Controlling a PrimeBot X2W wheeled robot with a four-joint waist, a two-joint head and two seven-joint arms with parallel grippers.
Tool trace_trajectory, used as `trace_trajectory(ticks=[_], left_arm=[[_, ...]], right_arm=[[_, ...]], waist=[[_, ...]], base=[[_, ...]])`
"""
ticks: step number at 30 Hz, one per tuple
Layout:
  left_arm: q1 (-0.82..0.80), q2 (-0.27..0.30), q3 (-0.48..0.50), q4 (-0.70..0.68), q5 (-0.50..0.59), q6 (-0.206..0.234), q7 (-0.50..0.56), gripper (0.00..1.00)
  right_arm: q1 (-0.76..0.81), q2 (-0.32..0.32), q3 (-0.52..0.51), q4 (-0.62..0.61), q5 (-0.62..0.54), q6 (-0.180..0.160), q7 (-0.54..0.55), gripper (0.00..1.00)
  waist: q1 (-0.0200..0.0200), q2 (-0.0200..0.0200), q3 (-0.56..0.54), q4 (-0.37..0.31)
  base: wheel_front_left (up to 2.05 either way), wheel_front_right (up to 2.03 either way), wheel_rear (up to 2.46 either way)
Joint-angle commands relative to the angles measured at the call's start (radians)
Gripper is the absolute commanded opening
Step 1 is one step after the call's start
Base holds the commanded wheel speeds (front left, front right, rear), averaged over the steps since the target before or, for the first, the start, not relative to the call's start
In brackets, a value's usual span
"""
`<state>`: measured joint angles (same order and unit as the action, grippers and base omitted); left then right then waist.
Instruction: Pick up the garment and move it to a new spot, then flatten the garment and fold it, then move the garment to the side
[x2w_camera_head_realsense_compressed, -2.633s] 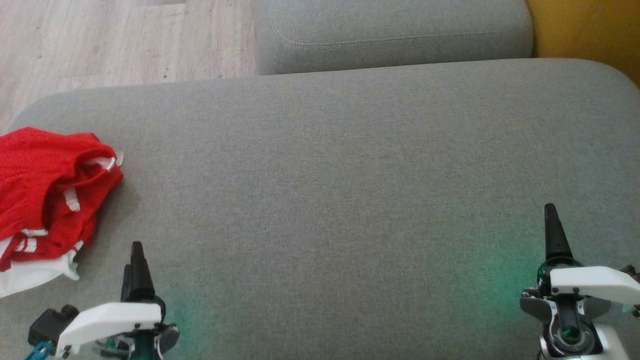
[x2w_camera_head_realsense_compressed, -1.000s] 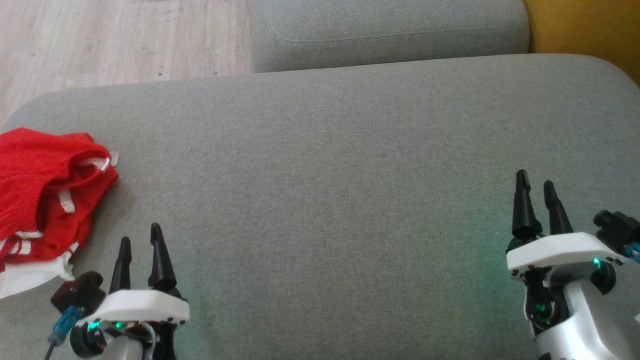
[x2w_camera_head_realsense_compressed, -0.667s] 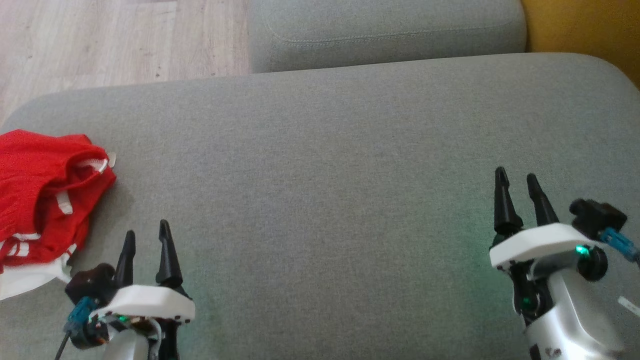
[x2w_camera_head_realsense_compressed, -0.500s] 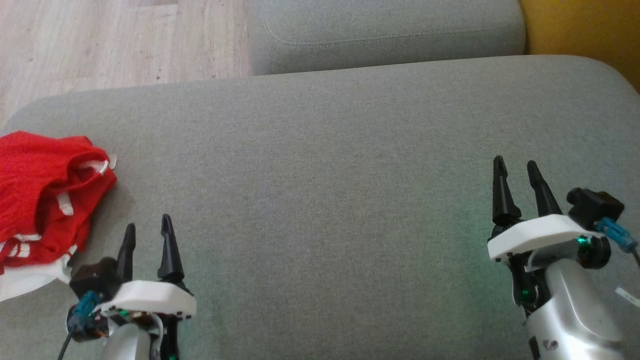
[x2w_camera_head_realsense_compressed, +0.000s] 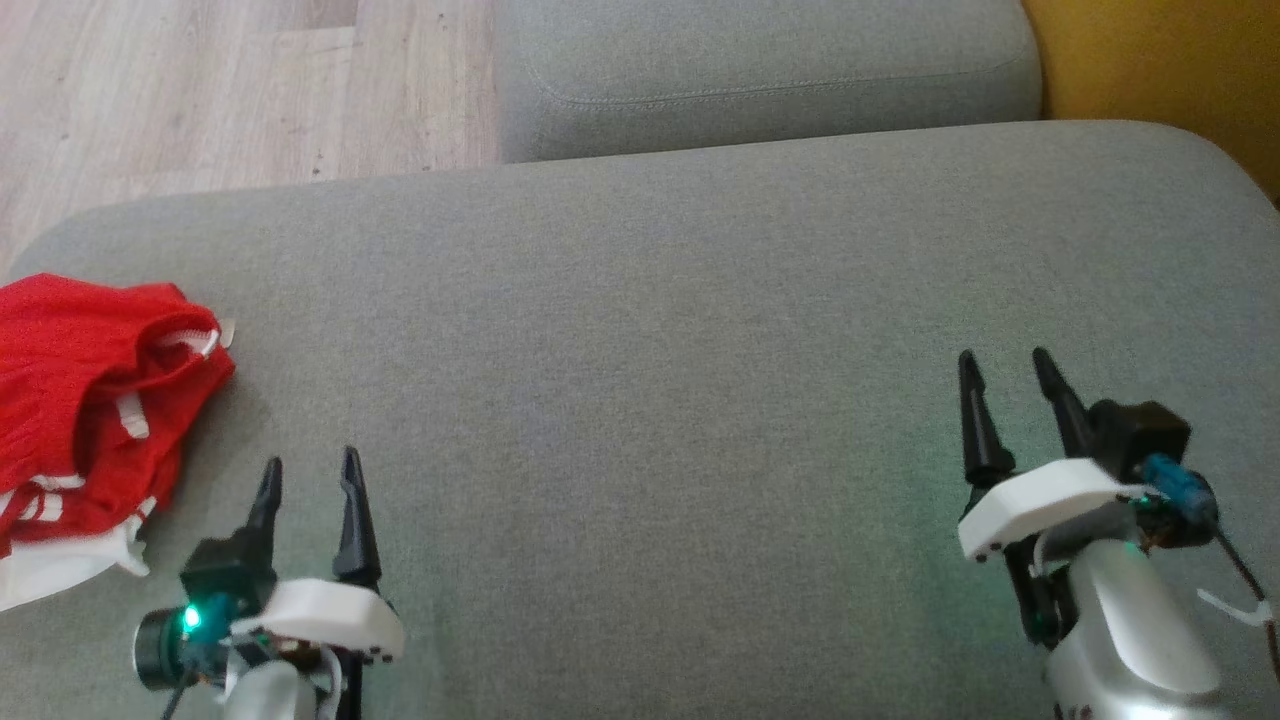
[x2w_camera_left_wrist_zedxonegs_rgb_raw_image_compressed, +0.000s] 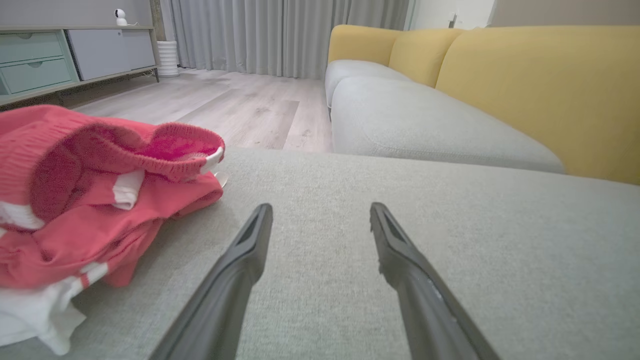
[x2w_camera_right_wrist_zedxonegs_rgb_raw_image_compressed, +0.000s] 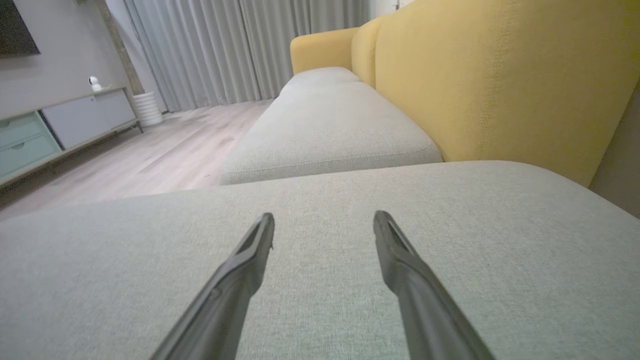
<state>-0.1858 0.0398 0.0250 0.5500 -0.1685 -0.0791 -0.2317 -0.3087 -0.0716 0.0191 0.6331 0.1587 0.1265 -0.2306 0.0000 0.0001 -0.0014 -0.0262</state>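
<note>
The garment (x2w_camera_head_realsense_compressed: 90, 400), red knit w/ white stripes and a white part underneath, lies crumpled at the left end of the grey seat cushion (x2w_camera_head_realsense_compressed: 650, 330). It is partly cut off by the border of the head view.

The left end effector (x2w_camera_head_realsense_compressed: 311, 462) is at the bottom left of the head view, near the garment on its right side and not touching it. Its two fingers stand wide apart and there is nothing btw. them. In the left wrist view the garment is to the left of the fingers and a bit ahead, w/ only grey fabric in the gap.

The right end effector (x2w_camera_head_realsense_compressed: 1005, 358) is over the right part of the same cushion, well apart from the garment. It is also wide open and empty.

Beyond the cushion there is a second grey cushion (x2w_camera_head_realsense_compressed: 760, 70), a yellow backrest (x2w_camera_head_realsense_compressed: 1150, 60) at the top right, and a pale wood floor (x2w_camera_head_realsense_compressed: 200, 90) at the top left.
</note>
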Motion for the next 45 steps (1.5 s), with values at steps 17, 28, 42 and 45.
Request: trace_trajectory(ticks=[17, 28, 42, 45], left_arm=[[-0.006, 0.01, 0.02, 0.004, 0.052, 0.04, -0.03, 1.0], [0.003, 0.01, -0.01, -0.007, 0.013, 0.046, -0.03, 1.0], [-0.042, 0.01, -0.05, -0.071, 0.0, 0.048, -0.03, 1.0], [-0.058, 0.01, -0.048, -0.071, -0.003, 0.046, -0.03, 1.0]], right_arm=[[0.008, 0.019, -0.007, -0.009, -0.092, 0.004, -0.031, 1.0], [0.024, 0.021, 0.022, -0.012, -0.076, 0.004, -0.031, 1.0], [0.001, 0.021, 0.132, -0.014, -0.001, 0.004, -0.031, 1.0], [-0.01, 0.021, 0.148, -0.011, 0.008, 0.004, -0.031, 1.0]], waist=[[0.0, -0.0001, -0.003, 0.0], [0.0, -0.0001, 0.013, 0.082], [0.0, -0.0001, 0.036, 0.277], [0.0, -0.0001, 0.045, 0.314]], base=[[0.0, 0.0, 0.0], [0.0, 0.0, 0.0], [0.0, 0.0, 0.0], [0.0, 0.0, 0.0]])
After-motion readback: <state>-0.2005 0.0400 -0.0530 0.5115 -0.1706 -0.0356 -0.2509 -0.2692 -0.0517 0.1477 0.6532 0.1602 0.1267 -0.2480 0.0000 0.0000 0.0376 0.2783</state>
